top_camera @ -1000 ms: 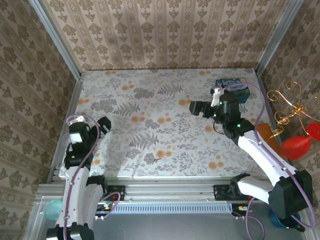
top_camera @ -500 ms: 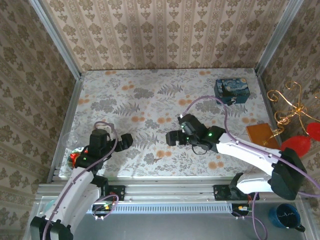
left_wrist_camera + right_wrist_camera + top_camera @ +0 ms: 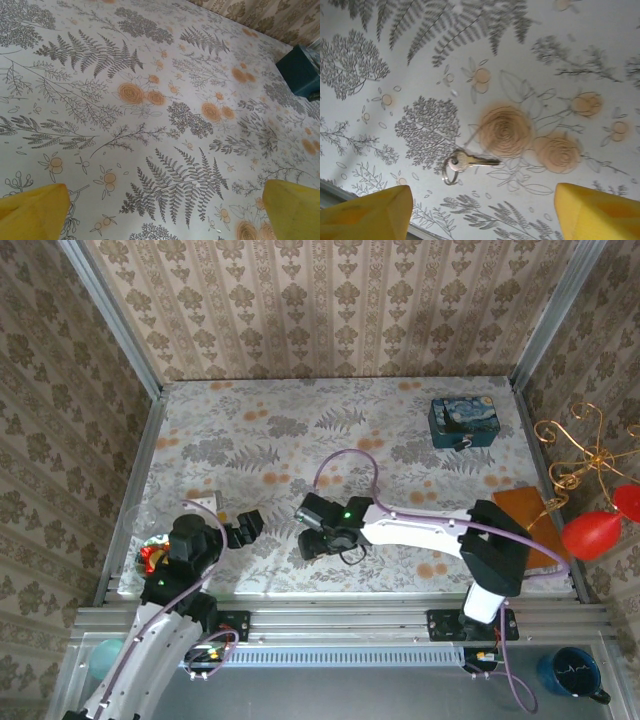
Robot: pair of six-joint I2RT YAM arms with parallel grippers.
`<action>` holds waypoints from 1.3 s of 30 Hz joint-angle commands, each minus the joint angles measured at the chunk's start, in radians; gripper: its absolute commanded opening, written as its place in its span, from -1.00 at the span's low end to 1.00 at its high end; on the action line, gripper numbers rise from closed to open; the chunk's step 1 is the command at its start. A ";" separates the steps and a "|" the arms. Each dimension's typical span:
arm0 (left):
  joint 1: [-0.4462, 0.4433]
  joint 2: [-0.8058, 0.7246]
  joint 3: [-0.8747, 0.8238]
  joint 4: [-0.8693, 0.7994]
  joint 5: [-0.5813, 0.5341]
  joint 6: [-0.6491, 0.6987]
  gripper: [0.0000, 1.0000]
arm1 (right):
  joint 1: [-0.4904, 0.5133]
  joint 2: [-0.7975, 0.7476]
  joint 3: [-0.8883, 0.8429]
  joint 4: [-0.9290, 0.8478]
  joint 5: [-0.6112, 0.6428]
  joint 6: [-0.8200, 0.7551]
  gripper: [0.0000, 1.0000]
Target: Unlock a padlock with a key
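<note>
On table (image 3: 250, 410): key (image 3: 469, 161) under right tool (image 3: 482, 210), apart | left tool (image 3: 165, 210) apart | tin (image 3: 462, 418) closed

Robot test booth in a laboratory, dressed to look domestic. Flat panels of patterned wallpaper (image 3: 340, 310) stand on three sides, framed by bare aluminium posts (image 3: 112, 315). The tabletop (image 3: 250, 410) carries a floral cloth. The left arm (image 3: 150, 630) and the right arm (image 3: 420, 530), both white and trailing lilac cables, are bolted to a metal rail (image 3: 340, 625) at the near edge. Outside the panels on the right are a red balloon (image 3: 592, 533), a gold wire ornament (image 3: 580, 455) and a dark blue mug (image 3: 570, 672).
</note>
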 commanded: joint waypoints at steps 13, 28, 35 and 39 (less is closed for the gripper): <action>0.000 -0.199 -0.052 -0.055 -0.029 0.019 1.00 | 0.054 0.200 0.191 -0.144 -0.042 0.091 -0.15; 0.000 -0.200 -0.051 -0.058 -0.042 0.017 1.00 | 0.106 0.349 0.379 -0.359 0.109 0.098 -0.42; 0.000 -0.200 -0.049 -0.063 -0.045 0.019 1.00 | 0.112 0.385 0.412 -0.369 0.109 0.101 -0.54; 0.000 -0.200 -0.048 -0.064 -0.048 0.020 1.00 | 0.114 0.398 0.413 -0.371 0.109 0.108 -0.60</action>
